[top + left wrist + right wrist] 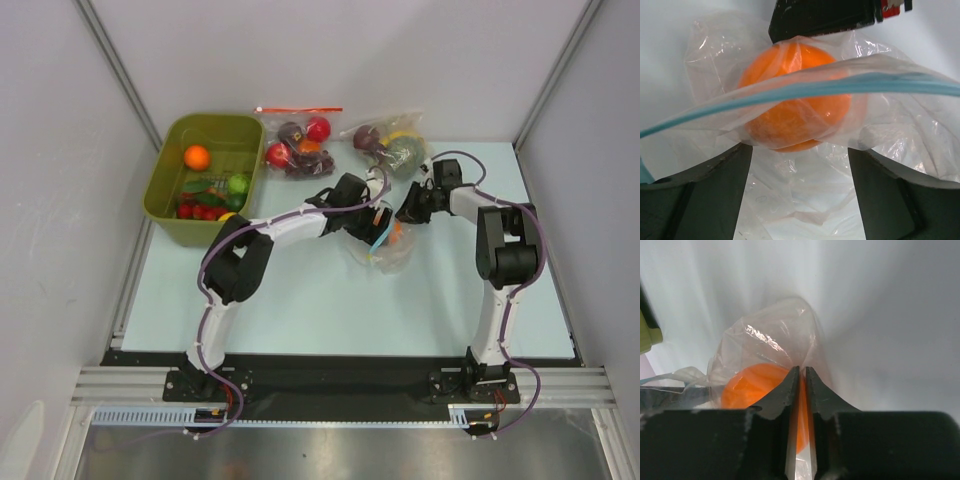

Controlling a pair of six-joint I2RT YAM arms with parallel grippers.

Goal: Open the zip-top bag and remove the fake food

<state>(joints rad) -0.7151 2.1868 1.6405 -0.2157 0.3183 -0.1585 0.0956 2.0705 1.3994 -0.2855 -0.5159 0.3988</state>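
Three clear plastic bags lie on the pale blue desk [300, 300], and two robot arms meet over one of them. That one, the clear crinkly zip-top bag with a light-blue zip strip [385, 255] [900, 125] [770, 340], sits at the centre of the overhead frame with one glossy orange plastic fruit [396, 232] [795, 100] [747, 385] inside it.

The left claw [368, 228] [800, 190] stands wide at the bag's zip edge. In its wrist view two dark fingers [695, 195] fill the lower corners, the blue strip runs across mid-frame, and the orange fruit sits upper centre behind the film.

The right claw [405, 211] [800, 385] is narrow, its two fingers nipping a fold of the bag's film, with the orange fruit just beyond them. It also shows as a black block at the top edge of the left wrist view.

Two other bags lie at upper centre of the overhead frame, just beyond the claws. One is a clear bag with a red-orange zip strip [300, 140] holding red and purple fruits. To its right is a clear bag showing purple, yellow and dark-green fruit [392, 142].

One olive-green plastic bin [165, 180] stands at upper left. It holds one orange ball [197, 157], one light-green ball [238, 184] and a cluster of small red tomatoes [200, 211] too small to count.
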